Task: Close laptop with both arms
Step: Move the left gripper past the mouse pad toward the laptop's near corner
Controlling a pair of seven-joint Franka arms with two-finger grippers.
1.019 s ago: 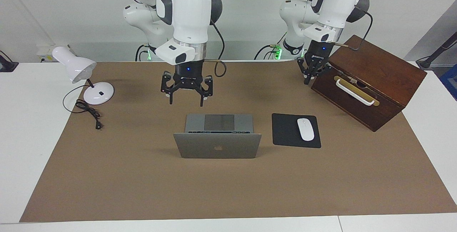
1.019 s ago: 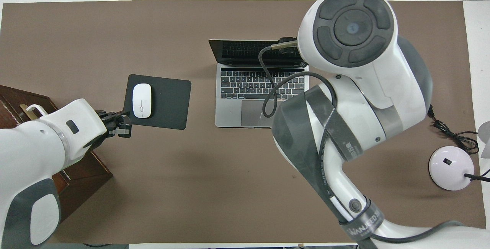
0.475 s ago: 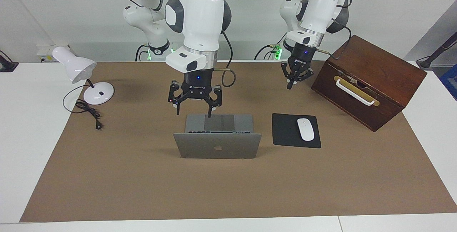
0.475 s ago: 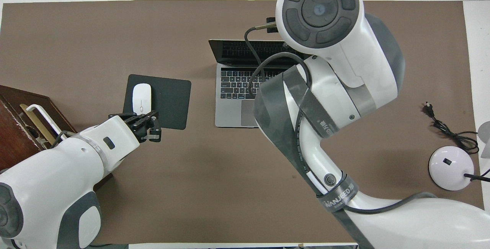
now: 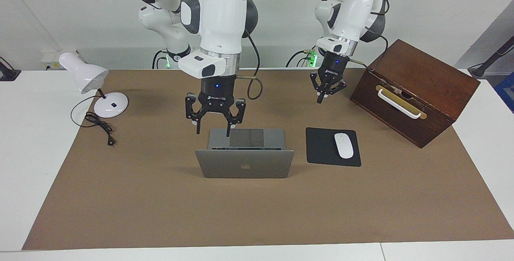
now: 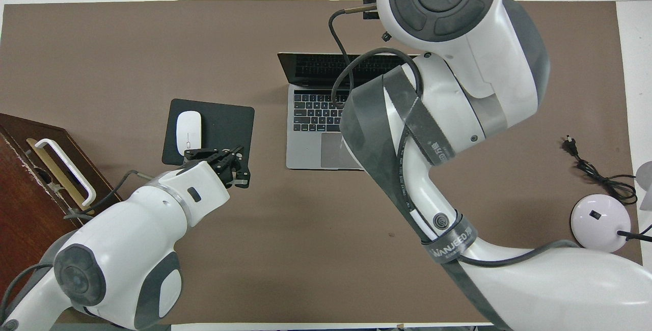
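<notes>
Mid-mat, laptop [image 5: 244, 153] sitting wide open, nothing closed yet.
Right gripper [image 5: 213, 129] is hovering over its near corner, fingers spread, empty; left gripper [image 5: 326, 94] is hanging nearer the robots, at the mouse pad's corner, its fingers' state unreadable.

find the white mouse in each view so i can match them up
Facing view: the white mouse lies on the black mouse pad, between the laptop and the wooden box.
Overhead view: the white mouse is on the black mouse pad.
Shared landmark: the laptop beside the pad.
</notes>
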